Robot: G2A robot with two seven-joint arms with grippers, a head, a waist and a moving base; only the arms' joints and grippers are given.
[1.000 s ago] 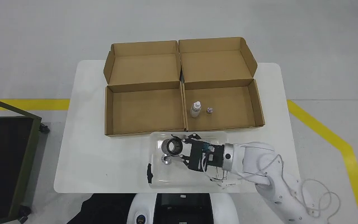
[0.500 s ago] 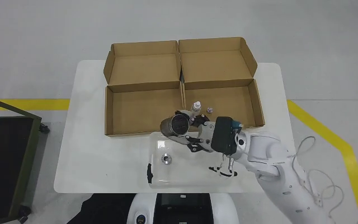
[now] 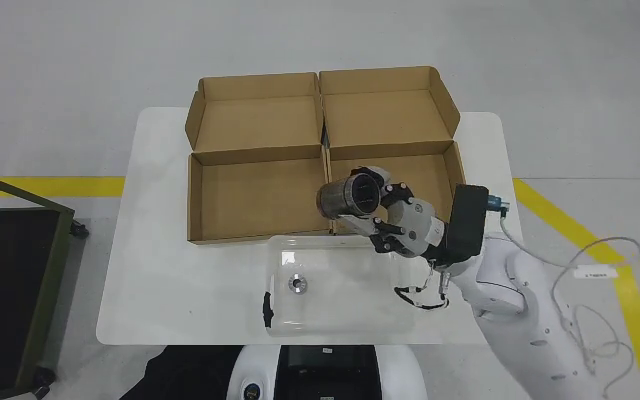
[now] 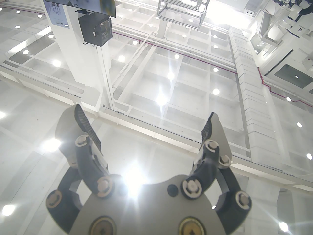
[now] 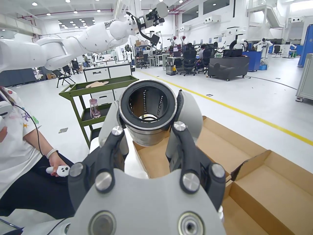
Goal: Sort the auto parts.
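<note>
My right gripper [image 3: 362,205] [image 5: 148,121] is shut on a metal cylindrical bearing [image 3: 350,195] [image 5: 147,113], held in the air over the near edge of the right cardboard box [image 3: 440,195], close to the seam with the left cardboard box [image 3: 255,200]. The bearing's open end with a dark ring faces the wrist camera. A small round metal part [image 3: 297,284] lies in the clear plastic tray [image 3: 340,310] at the table's front. My left gripper [image 4: 146,125] is open, holds nothing and points up at the ceiling.
Both cardboard boxes [image 5: 244,172] have their lids folded back toward the table's far side. A black clip [image 3: 266,306] sits on the tray's left rim. In the right wrist view a green cart [image 5: 83,103] stands on the floor beyond the table.
My right gripper lifted the bearing out of the clear tray and carried it back and to the right, up over the boxes' near edge. The small round part stayed in the tray.
</note>
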